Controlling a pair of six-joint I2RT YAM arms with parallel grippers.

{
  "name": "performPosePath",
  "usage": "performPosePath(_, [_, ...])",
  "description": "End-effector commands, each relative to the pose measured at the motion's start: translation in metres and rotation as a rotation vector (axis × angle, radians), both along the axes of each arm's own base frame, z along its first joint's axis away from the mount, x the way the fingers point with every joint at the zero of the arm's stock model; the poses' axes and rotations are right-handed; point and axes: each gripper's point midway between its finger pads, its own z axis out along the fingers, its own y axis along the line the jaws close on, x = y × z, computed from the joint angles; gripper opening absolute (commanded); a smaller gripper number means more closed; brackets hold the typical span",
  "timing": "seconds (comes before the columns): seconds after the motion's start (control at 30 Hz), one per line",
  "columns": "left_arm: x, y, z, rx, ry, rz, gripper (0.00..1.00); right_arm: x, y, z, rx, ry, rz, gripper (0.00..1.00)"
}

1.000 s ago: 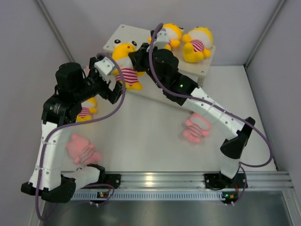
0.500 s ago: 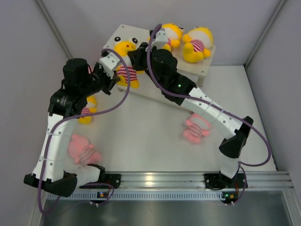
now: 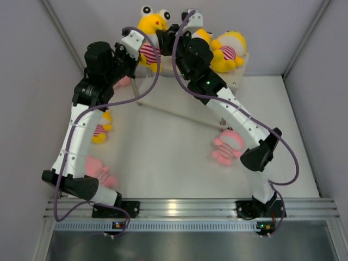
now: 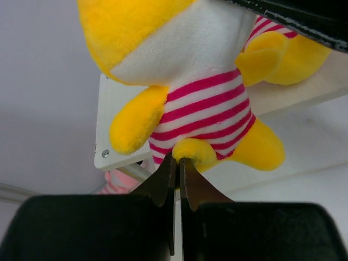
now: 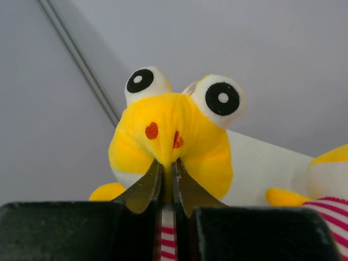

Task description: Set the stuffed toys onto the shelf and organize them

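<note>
A yellow stuffed toy (image 3: 150, 27) with big eyes and a striped belly hangs upright over the back left of the shelf (image 3: 237, 79), held by both arms. My left gripper (image 3: 142, 54) is shut on one of its feet; in the left wrist view the left gripper (image 4: 179, 159) pinches the foot under the toy's belly (image 4: 202, 106). My right gripper (image 3: 162, 37) is shut on its face, and in the right wrist view the right gripper (image 5: 168, 161) pinches the fabric below the toy's nose marks (image 5: 173, 125). Two more yellow toys (image 3: 229, 51) lie on the shelf's top board.
A pink toy (image 3: 228, 147) lies on the table by the right arm. Another pink toy (image 3: 99, 172) and a yellow toy (image 3: 101, 128) lie by the left arm. A third pink toy (image 3: 124, 81) shows beneath the shelf's left end. Grey walls close in at the back, left and right.
The left gripper closed on the yellow toy's foot. Both arms then lifted the toy off the shelf's front left and carried it up toward the back.
</note>
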Motion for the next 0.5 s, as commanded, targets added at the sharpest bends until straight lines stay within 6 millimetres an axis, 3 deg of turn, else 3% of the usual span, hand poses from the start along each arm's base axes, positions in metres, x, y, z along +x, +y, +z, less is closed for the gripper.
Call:
performPosePath(0.0, [0.026, 0.017, 0.013, 0.013, -0.087, 0.111, 0.00, 0.019, 0.003, 0.012, -0.006, -0.091, -0.001, 0.08])
performPosePath(0.07, [0.042, 0.016, 0.003, 0.037, -0.077, 0.126, 0.00, 0.026, 0.001, 0.004, -0.026, -0.090, -0.019, 0.11])
performPosePath(0.2, [0.062, 0.010, 0.002, 0.088, -0.099, 0.107, 0.00, 0.029, -0.013, 0.003, -0.043, -0.090, -0.060, 0.27])
performPosePath(0.37, [0.085, 0.006, -0.006, 0.150, -0.111, 0.096, 0.00, 0.010, -0.025, 0.017, -0.095, -0.133, -0.037, 0.43])
performPosePath(0.47, [0.092, 0.009, -0.007, 0.154, -0.110, 0.101, 0.00, -0.005, -0.029, 0.026, -0.129, -0.137, -0.003, 0.59])
